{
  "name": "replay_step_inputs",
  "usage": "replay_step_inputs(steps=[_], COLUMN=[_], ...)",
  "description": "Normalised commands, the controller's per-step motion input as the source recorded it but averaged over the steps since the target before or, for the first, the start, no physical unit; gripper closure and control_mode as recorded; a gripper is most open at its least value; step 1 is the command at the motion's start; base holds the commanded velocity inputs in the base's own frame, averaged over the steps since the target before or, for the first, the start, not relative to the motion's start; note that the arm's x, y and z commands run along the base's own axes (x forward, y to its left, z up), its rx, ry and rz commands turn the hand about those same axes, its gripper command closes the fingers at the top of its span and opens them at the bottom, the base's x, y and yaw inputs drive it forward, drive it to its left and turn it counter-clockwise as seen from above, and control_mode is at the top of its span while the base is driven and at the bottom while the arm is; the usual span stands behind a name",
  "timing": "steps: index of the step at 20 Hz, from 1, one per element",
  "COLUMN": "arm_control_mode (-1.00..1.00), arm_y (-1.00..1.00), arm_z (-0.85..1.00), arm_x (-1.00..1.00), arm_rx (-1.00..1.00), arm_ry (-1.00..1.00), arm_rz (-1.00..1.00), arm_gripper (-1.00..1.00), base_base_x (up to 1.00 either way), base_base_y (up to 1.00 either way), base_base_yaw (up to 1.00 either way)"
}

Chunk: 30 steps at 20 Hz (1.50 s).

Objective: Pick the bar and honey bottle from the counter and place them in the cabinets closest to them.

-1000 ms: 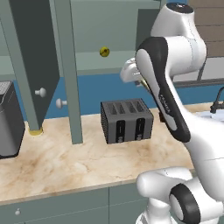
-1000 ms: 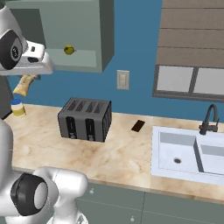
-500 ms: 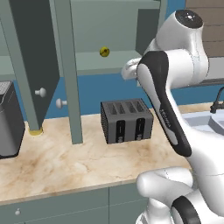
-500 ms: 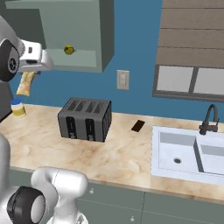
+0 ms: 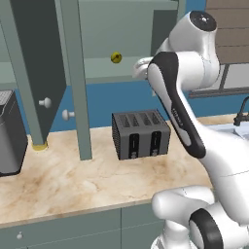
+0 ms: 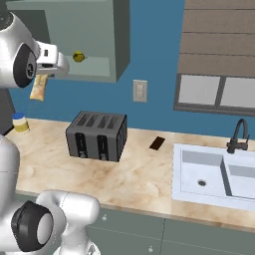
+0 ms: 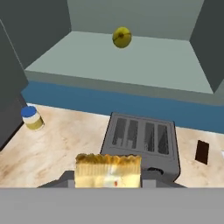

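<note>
1. Progress: the bar (image 6: 39, 87) is off the counter (image 6: 144, 174), raised in front of the open cabinets (image 6: 94, 40), and not yet on a shelf. I judge the first placement to be under way but unfinished.

2. Gripper: in the hand view the gripper (image 7: 108, 177) has its jaws closed on the golden-tan bar, whose crimped upper edge stands between the finger tips. In the right base view the bar hangs below the wrist, at about the level of the cabinet floor.

3. Second item: a pale container with a blue top (image 7: 32, 118) stands on the counter by the left wall; it is most likely the honey bottle. The honey bottle's placement is therefore taken as still outstanding.

4. Cabinet contents: the compartment ahead of the hand holds one small yellow ball (image 7: 121, 37) resting toward the back of its floor. The rest of that floor (image 7: 144, 65) is bare, so there is room in front of the ball.

5. Cabinet condition: a door (image 5: 36, 73) with a round white knob hangs open at the left in the left base view.

6. Counter contents: a dark four-slot toaster (image 6: 97, 135) sits directly below the open compartment, with empty slots. A small dark flat object (image 6: 157, 143) lies between toaster and sink (image 6: 214, 177). The sink basin appears empty.

7. Remaining work, as judged: carry the bar in over the cabinet edge, release it, then deal with the bottle.
</note>
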Motion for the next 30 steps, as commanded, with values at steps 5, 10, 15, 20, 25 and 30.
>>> replay_step_inputs(steps=[5,10,15,20,25,30], arm_control_mode=[-1.0,-1.0,-1.0,-1.0,-1.0,-1.0], arm_y=[0.0,0.0,0.0,0.0,0.02,0.0], arm_z=[0.16,0.03,-0.03,0.0,0.0,0.0], arm_x=[0.53,0.49,0.37,0.52,0.53,0.51], arm_rx=[0.02,0.0,0.0,0.0,0.0,0.0], arm_ry=[0.0,0.0,0.0,0.0,0.0,0.0], arm_rz=[0.0,0.0,0.0,0.0,0.0,0.0], arm_gripper=[1.0,1.0,1.0,1.0,1.0,1.0], base_base_x=[0.0,0.0,0.0,0.0,0.0,0.0], base_base_y=[0.0,0.0,0.0,0.0,0.0,0.0], base_base_yaw=[0.0,0.0,0.0,0.0,0.0,0.0])
